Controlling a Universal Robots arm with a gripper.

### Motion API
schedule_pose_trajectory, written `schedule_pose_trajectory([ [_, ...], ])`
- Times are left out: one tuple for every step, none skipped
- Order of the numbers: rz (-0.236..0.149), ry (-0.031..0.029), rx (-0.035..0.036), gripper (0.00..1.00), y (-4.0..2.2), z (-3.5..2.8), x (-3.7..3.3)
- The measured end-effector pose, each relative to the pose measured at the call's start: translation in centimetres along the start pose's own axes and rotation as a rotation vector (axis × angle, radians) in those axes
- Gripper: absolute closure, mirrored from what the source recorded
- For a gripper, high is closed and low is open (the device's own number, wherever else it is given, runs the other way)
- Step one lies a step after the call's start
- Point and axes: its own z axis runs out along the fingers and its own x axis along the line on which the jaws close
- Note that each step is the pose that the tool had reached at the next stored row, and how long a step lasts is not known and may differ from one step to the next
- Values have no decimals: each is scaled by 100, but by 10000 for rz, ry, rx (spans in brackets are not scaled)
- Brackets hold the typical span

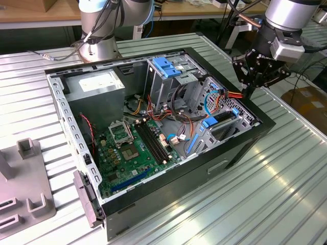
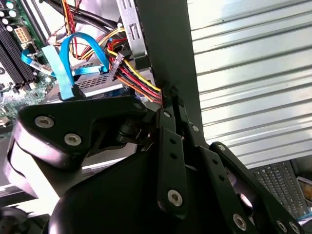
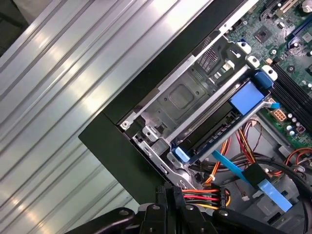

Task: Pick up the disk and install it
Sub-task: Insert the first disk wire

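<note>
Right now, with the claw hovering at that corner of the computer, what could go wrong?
1. The gripper holds the red and yellow wires; they might snag.
2. It is close to the black case wall and could strike it.
3. The blue cable loops near the disk and could get pinched.

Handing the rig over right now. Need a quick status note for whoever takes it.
Hand: shut, holding the red and orange power cables, over the computer case's edge at the exterior view's right.
Disk: lies in the drive bay inside the case, with blue rails along its sides, apart from the hand.
Done: the disk is in the bay.
Left: cannot tell whether it is fully seated or cabled.
</note>
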Motion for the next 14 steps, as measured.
schedule_pose_trajectory([
  [0,0,0,84,32,-4,-33],
  [1,0,1,84,53,-7,-56],
  [1,0,1,84,73,-10,-77],
  [0,0,1,84,95,-13,-100],
  [1,0,1,84,105,-14,-110],
  [13,0,0,84,117,-16,-123],
  [47,0,-2,84,124,-15,-130],
  [137,2,-11,84,126,-14,-132],
  [248,6,-24,84,126,-14,-132],
  [353,10,-36,84,126,-14,-133],
  [462,13,-47,84,126,-13,-133],
  [562,15,-58,84,127,-12,-134],
  [676,18,-70,84,127,-11,-134],
  [842,24,-89,84,127,-10,-134],
])
